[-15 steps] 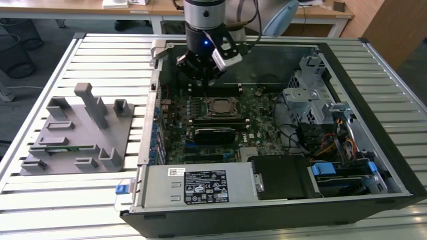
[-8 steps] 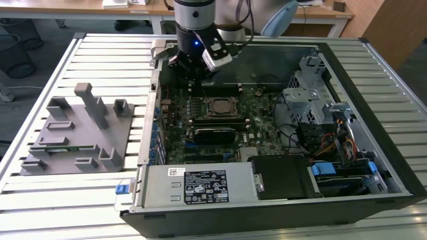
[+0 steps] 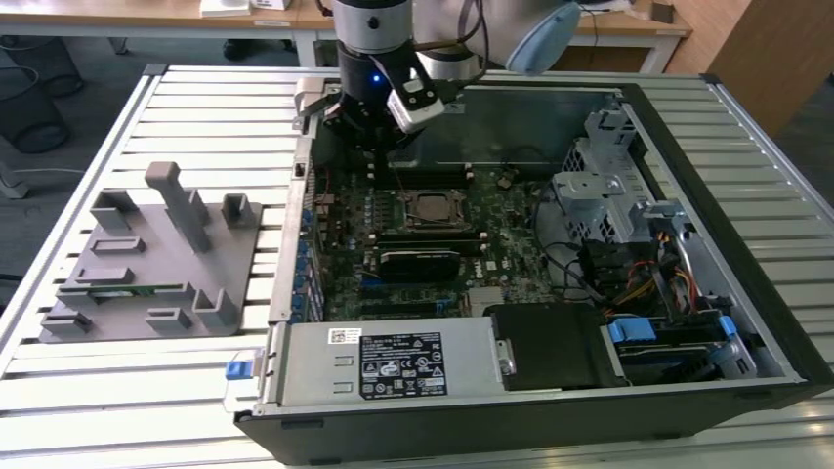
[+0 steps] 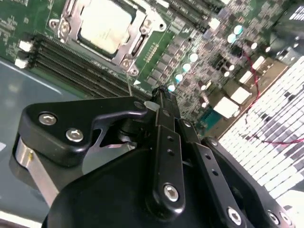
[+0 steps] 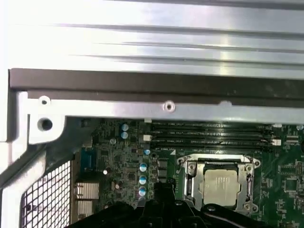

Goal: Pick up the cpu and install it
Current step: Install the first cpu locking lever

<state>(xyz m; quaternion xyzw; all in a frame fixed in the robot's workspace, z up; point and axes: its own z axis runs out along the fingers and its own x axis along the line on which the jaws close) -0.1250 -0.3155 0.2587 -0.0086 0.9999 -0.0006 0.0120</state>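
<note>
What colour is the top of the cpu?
The cpu is silvery, best seen in the second wrist view.

Dull silvery metal plate on the cpu point(image 4: 102, 23), inside a brighter steel socket frame point(image 4: 61, 24). Matt black gripper point(image 4: 159, 97) casing, glossy screw heads point(image 4: 171, 192). Glossy green motherboard point(image 3: 502, 223). Ribbed, pale brushed-metal table point(image 3: 195, 107). At nine o'clock from the grey sheet-metal computer case point(image 3: 548, 122), matt grey plastic fixture point(image 3: 156, 269), smooth-faced.

An open computer case point(image 3: 521, 415) lies on a slatted metal table point(image 3: 209, 107); its green motherboard point(image 3: 515, 249) faces up. A grey fixture point(image 3: 150, 278) stands at the exterior view's left.
</note>
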